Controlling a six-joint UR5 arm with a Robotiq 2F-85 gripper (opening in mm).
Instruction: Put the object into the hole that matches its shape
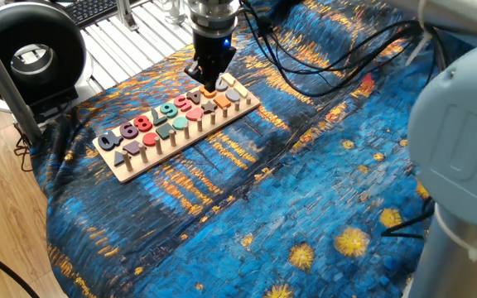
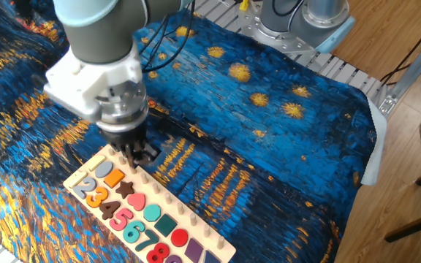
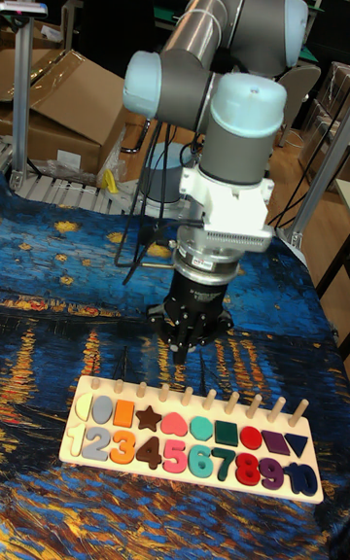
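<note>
One fixed view — teal number lies crosswise on board.

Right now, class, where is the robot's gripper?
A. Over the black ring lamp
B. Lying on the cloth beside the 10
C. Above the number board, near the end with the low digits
C: the gripper hangs fingers-down over the back edge of the number board, towards the end with the orange 2.

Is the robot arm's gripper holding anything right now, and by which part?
Nothing that I can see: the gripper hangs above the wooden number board with no piece between its fingers.
</note>
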